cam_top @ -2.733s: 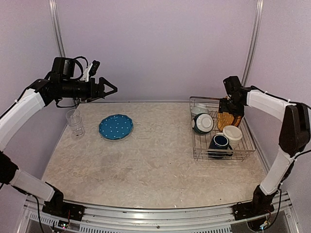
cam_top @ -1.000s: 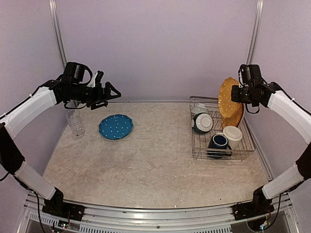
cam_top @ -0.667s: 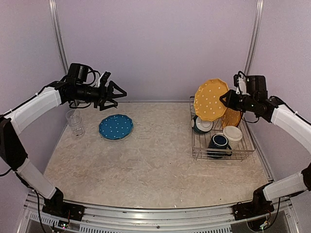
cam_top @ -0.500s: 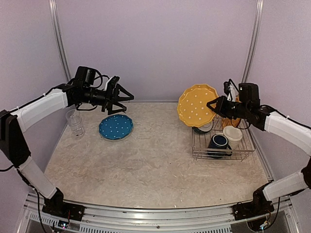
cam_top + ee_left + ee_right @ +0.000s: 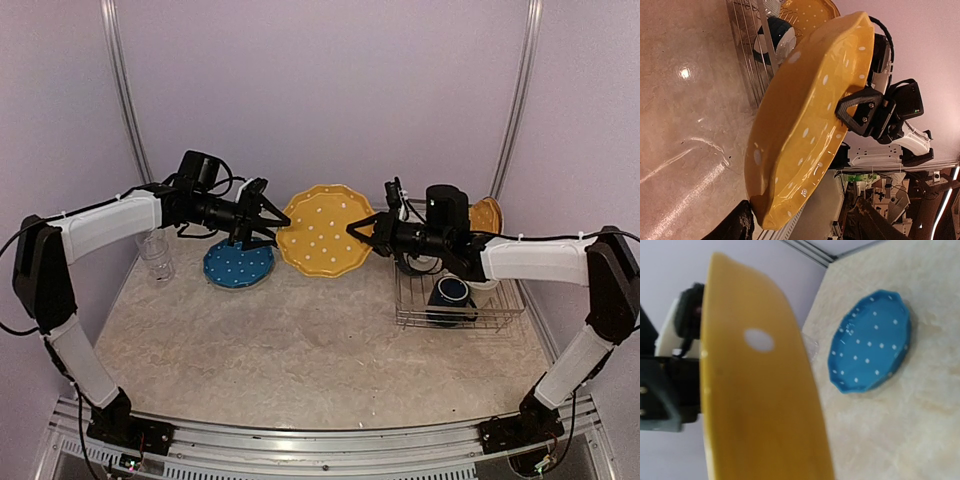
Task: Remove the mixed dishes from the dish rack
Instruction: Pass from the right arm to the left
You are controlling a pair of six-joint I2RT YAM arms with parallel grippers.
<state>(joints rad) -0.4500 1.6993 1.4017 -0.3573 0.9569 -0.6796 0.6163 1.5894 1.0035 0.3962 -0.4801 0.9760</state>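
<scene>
Above the counter (image 5: 300,340), about midway between the dish rack (image 5: 455,318) and the blue plate (image 5: 238,264), an orange-yellow plate (image 5: 322,228) is held in the air, tilted up on edge. Its right rim is clamped by the fingers of the right gripper (image 5: 355,228); in the left wrist view one finger is seen pressed against the plate's face. The left gripper (image 5: 277,224) is set at the opposite rim with its fingers spread, so that the rim lies between them but is not yet pinched.

The upright hold is judged to serve a handover. Both faces are left reachable, and the far side, where the blue plate and the clear glass tumbler (image 5: 155,257) are set down, is better reached by the left arm. A dark blue mug (image 5: 452,292) and a second orange-yellow plate (image 5: 487,213) are seen at the rack.

No brand, label or legible writing is found on anything.
</scene>
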